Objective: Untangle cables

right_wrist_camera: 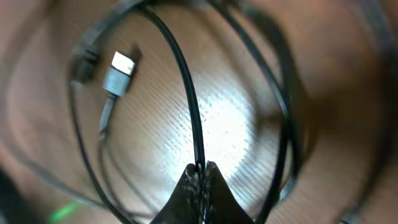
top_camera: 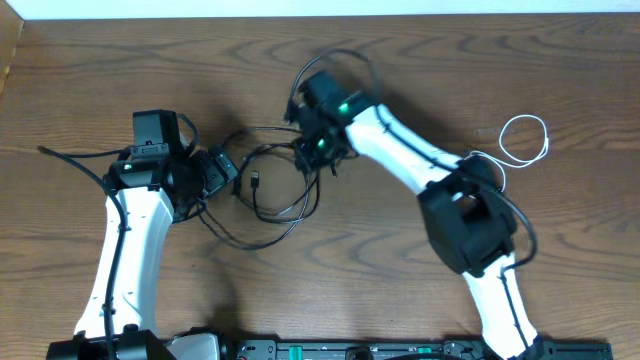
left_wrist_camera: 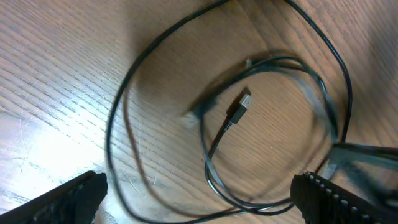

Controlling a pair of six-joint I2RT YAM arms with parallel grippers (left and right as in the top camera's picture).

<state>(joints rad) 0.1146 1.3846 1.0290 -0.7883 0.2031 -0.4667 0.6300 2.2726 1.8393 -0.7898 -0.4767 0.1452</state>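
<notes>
Two white arms reach over a brown wood-grain worktop point(top_camera: 450, 60). The thin black cable point(top_camera: 300, 215) lies in loose overlapping loops near the middle of the worktop, between the two arms, and one grey plug with a silver metal tip point(top_camera: 256, 181) rests inside the loops. The right gripper point(top_camera: 322, 150) stands at the loops' right side. In its wrist view the fingers are pressed together point(right_wrist_camera: 202, 168) and pinch a single strand of the black cable point(right_wrist_camera: 186, 81), with the plug point(right_wrist_camera: 121, 65) lying flat beyond. The left gripper point(top_camera: 225, 170) sits at the loops' left side with its jaws spread wide point(left_wrist_camera: 199, 183), apart from the cable point(left_wrist_camera: 115, 118) and plug point(left_wrist_camera: 244, 102) on the wood below it. The thin white cable point(top_camera: 522, 117) lies in a small coil near the worktop's right edge, well apart from the black one.
</notes>
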